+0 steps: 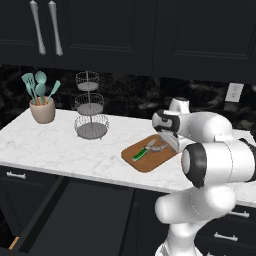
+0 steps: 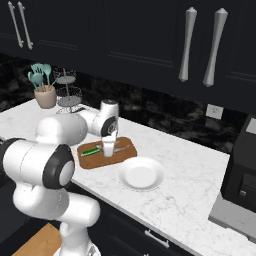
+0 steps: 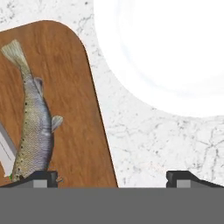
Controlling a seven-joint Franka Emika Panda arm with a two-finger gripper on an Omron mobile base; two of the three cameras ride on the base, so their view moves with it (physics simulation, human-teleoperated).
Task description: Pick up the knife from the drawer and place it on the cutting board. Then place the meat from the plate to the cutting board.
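The reddish-brown cutting board [image 1: 150, 161] [image 2: 120, 155] lies on the marble counter. On it rest the knife [image 1: 139, 155] [image 2: 90, 151], with its green handle, and the meat [image 1: 158, 147] [image 3: 33, 127], a slender grey fish, side by side. A sliver of the knife's blade [image 3: 5, 151] shows at the hand view's left edge. My gripper [image 2: 108, 150] [image 3: 112, 179] hovers just above the board's edge nearest the plate, open and holding nothing. One fingertip [image 3: 41, 177] is over the fish's head end. The white plate [image 2: 141, 174] [image 3: 166, 52] beside the board is bare. The black drawer [image 1: 75, 215] stands pulled out below the counter.
A beige crock of teal utensils [image 1: 41, 107] and a tiered wire basket stand [image 1: 90, 107] sit at the counter's back left. A dark appliance [image 2: 245, 170] stands at the far right. Black cupboards with long silver handles [image 2: 187, 45] hang overhead.
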